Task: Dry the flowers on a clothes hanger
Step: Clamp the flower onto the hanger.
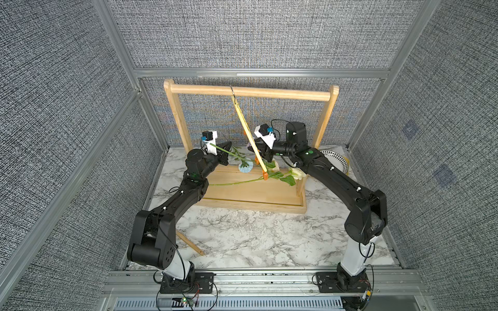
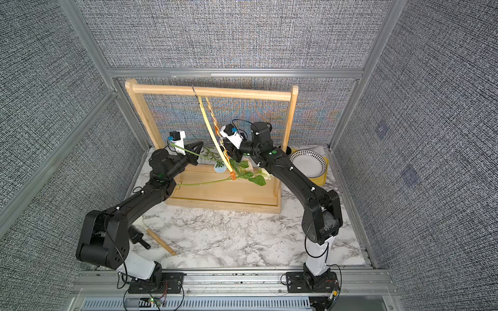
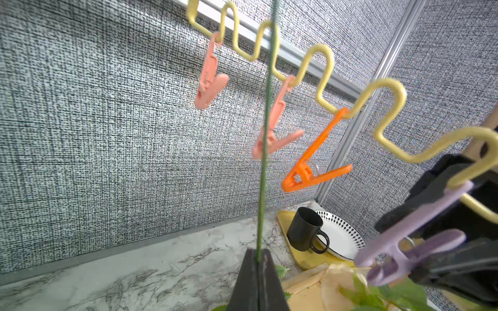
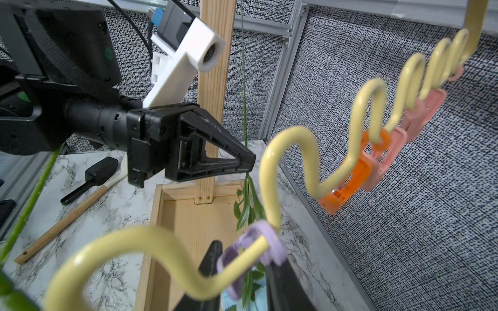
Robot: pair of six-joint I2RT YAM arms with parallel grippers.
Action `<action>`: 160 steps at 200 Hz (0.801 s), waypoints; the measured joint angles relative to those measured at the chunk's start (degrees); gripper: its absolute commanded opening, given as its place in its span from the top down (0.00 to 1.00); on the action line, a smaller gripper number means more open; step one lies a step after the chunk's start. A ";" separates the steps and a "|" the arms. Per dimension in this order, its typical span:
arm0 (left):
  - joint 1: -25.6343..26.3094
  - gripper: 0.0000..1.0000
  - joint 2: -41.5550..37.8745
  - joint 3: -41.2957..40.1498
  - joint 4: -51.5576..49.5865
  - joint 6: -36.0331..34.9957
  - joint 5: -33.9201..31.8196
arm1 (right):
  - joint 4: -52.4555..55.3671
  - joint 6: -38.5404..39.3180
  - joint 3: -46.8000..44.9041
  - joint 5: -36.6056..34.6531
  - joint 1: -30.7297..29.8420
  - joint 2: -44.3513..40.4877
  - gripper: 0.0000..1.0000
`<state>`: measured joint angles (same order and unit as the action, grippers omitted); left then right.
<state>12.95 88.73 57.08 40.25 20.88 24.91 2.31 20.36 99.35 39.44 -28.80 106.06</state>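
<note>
Two risks stand out: the thin stem [image 3: 265, 134] of the pale blue flower [image 1: 245, 167] could slip or buckle in the left gripper [image 4: 249, 161], and the clothes hanger [image 3: 322, 48], hanging mid-frame in both top views, could swing away. Left fingers are pinched tight on that stem. The right gripper [image 4: 248, 269] has its fingers narrowly parted, next to the purple clip [image 3: 436, 238] at lower right.

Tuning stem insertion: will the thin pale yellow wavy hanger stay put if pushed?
Probably not: the pale yellow hanger hangs by its metal hook on the wooden rack bar, so it likely swings. Its thin frame looks light. The orange clip dangles from a ring, likely swaying too.
</note>
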 measured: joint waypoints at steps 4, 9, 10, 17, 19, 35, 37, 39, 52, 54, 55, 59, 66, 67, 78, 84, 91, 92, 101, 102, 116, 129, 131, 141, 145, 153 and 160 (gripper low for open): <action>-0.33 0.98 0.00 0.11 -0.02 0.24 0.48 | 0.13 0.02 0.00 0.02 0.00 -0.02 0.71; -0.76 0.98 0.00 0.26 -0.09 0.26 0.81 | 0.20 0.09 0.00 0.02 0.00 -0.07 0.71; -0.83 0.98 0.00 0.28 -0.09 0.26 0.81 | 0.22 0.15 0.00 0.02 0.00 -0.07 0.71; -1.36 0.98 0.00 0.57 -0.17 0.37 1.40 | 0.37 0.31 0.00 0.02 0.00 -0.09 0.71; -1.49 0.98 0.00 0.66 -0.20 0.39 1.49 | 0.46 0.42 0.00 0.04 0.00 -0.11 0.71; -2.10 0.98 0.00 1.46 -0.66 0.55 2.93 | 0.61 0.68 0.00 0.20 0.00 -0.11 0.71; -2.14 0.98 0.02 1.57 -0.74 0.55 3.15 | 0.68 0.70 0.00 0.22 0.00 -0.11 0.71; -2.19 0.98 0.09 1.73 -0.90 0.55 3.50 | 0.74 0.70 0.00 0.22 0.00 -0.11 0.71; -2.45 0.98 0.66 2.49 -1.03 0.57 4.63 | 0.96 1.11 0.00 0.37 0.02 -0.11 0.71; -2.49 0.98 0.74 2.58 -1.05 0.57 4.90 | 0.96 1.14 0.00 0.42 0.02 -0.11 0.71; -2.49 0.98 0.76 2.62 -1.05 0.55 5.05 | 0.96 1.16 0.00 0.44 0.02 -0.11 0.71; -2.60 0.98 1.01 2.73 -1.14 0.57 5.53 | 0.98 1.25 0.00 0.44 0.02 -0.11 0.71; -2.84 0.98 1.40 2.89 -1.18 0.59 5.68 | 1.07 1.27 0.00 0.50 0.02 -0.11 0.71; -2.86 0.98 1.44 2.91 -1.18 0.59 5.70 | 1.07 1.27 0.00 0.52 0.02 -0.11 0.71; -3.52 0.98 1.86 3.08 -1.29 0.81 6.47 | 1.18 1.38 0.00 0.79 0.04 -0.11 0.71; -4.02 0.98 1.90 3.19 -1.36 0.87 6.97 | 1.29 1.51 0.00 0.90 0.09 -0.11 0.71; -4.74 0.98 1.90 3.61 -1.49 1.22 7.15 | 1.36 1.51 0.00 1.03 0.17 -0.13 0.71; -4.81 0.98 1.90 3.67 -1.51 1.27 7.19 | 1.36 1.51 0.00 1.05 0.17 -0.13 0.71; -5.62 0.98 1.75 4.59 -1.86 1.16 7.82 | 1.55 1.60 0.00 1.11 0.33 -0.26 0.71; -5.68 0.98 1.73 4.68 -1.92 1.16 7.89 | 1.57 1.62 0.00 1.11 0.35 -0.28 0.71; -6.45 0.98 0.96 6.05 -3.69 0.04 8.63 | 1.70 1.99 -0.04 1.20 0.42 -0.63 0.71; -6.62 0.98 0.09 6.78 -4.81 -1.22 9.90 | 1.77 2.16 -0.17 1.22 0.63 -0.87 0.71; -6.64 0.98 -0.09 6.84 -5.05 -1.38 10.21 | 1.77 2.16 -0.22 1.22 0.66 -0.92 0.71; -6.75 0.98 -0.59 6.91 -6.03 -2.03 11.30 | 1.77 2.19 -0.42 1.25 0.70 -1.03 0.71; -6.84 0.98 -0.72 6.91 -6.43 -2.43 11.30 | 1.77 2.21 -0.44 1.25 0.70 -1.03 0.71; -7.04 0.98 -0.76 6.88 -6.84 -2.73 11.28 | 1.77 2.40 -0.52 1.25 0.70 -1.03 0.71; -7.15 0.98 -0.52 6.91 -7.10 -2.97 11.30 | 1.77 2.40 -0.55 1.29 0.70 -1.05 0.71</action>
<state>5.80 88.20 63.99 33.15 17.91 36.21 4.08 22.76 98.80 40.73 -28.10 105.01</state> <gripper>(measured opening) 0.071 0.291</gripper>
